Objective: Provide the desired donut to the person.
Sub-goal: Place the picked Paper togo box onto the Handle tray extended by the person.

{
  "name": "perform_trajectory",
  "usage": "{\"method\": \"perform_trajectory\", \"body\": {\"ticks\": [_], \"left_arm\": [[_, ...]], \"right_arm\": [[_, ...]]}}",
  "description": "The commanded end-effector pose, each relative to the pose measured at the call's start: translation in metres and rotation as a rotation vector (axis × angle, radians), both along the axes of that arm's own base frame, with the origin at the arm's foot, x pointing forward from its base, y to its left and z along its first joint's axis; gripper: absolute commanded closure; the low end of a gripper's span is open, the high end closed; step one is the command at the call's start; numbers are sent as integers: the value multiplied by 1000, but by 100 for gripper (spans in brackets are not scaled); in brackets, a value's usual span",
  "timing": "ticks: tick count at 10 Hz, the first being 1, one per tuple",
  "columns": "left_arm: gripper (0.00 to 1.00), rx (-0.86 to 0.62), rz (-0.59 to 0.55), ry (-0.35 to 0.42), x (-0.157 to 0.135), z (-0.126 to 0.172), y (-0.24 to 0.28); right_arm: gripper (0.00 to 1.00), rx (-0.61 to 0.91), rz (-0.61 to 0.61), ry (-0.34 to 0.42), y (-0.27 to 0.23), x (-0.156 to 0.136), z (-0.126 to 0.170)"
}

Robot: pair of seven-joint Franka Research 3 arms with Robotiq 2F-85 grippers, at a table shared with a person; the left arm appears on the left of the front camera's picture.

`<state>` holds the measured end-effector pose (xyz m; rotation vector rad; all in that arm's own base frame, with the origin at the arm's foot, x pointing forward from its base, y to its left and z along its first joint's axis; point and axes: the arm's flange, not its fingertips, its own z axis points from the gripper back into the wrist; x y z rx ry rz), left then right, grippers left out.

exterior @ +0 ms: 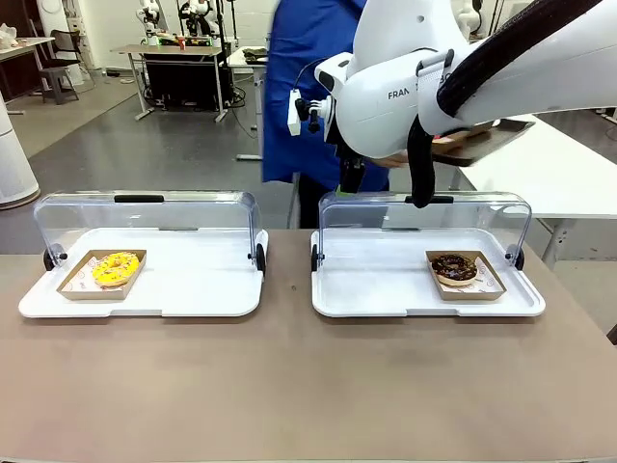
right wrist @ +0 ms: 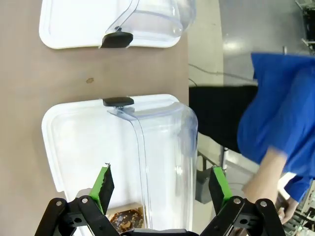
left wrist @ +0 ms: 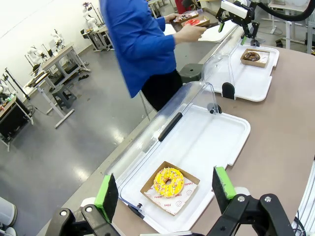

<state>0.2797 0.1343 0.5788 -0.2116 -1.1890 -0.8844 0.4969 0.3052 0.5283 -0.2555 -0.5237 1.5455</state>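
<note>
Two white plastic trays with rounded corners are set side by side on the matte brown worktop [exterior: 308, 386], each backed by a clear domed lid with a black handle, swung up on black hinges. In the left tray [exterior: 193, 289] a ring-shaped yellow donut [exterior: 115, 268] with sprinkles is seen lying in a shallow brown cardboard holder near the left end; in the right tray [exterior: 386, 289] a glossy chocolate donut [exterior: 454, 267] rests in a like holder near the right end. At the far side the person [exterior: 304, 87] in a bright blue jacket is seen holding a small cardboard tray with a reddish donut [left wrist: 189, 17] (details too small to tell) in one hand [left wrist: 189, 34]. The right gripper [right wrist: 161, 187] is held high above the right tray's lid, its green-padded fingers spread wide with nothing between them. The left gripper [left wrist: 166, 189] is likewise parted and empty, poised off to the left of the left tray.
</note>
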Motion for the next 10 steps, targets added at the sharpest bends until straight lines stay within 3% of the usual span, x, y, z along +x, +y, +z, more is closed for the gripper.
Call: {"method": "perform_trajectory", "body": {"ticks": [1, 8, 9, 10], "left_arm": [[0, 1, 2, 1, 0, -1, 0], [0, 1, 2, 1, 0, -1, 0], [0, 1, 2, 1, 0, -1, 0], [0, 1, 2, 1, 0, -1, 0]], "right_arm": [[0, 7, 0, -10, -1, 1, -1], [0, 0, 0, 0, 0, 0, 0], [0, 198, -83, 50, -19, -6, 20], [0, 294, -130, 70, -60, -17, 44]]}}
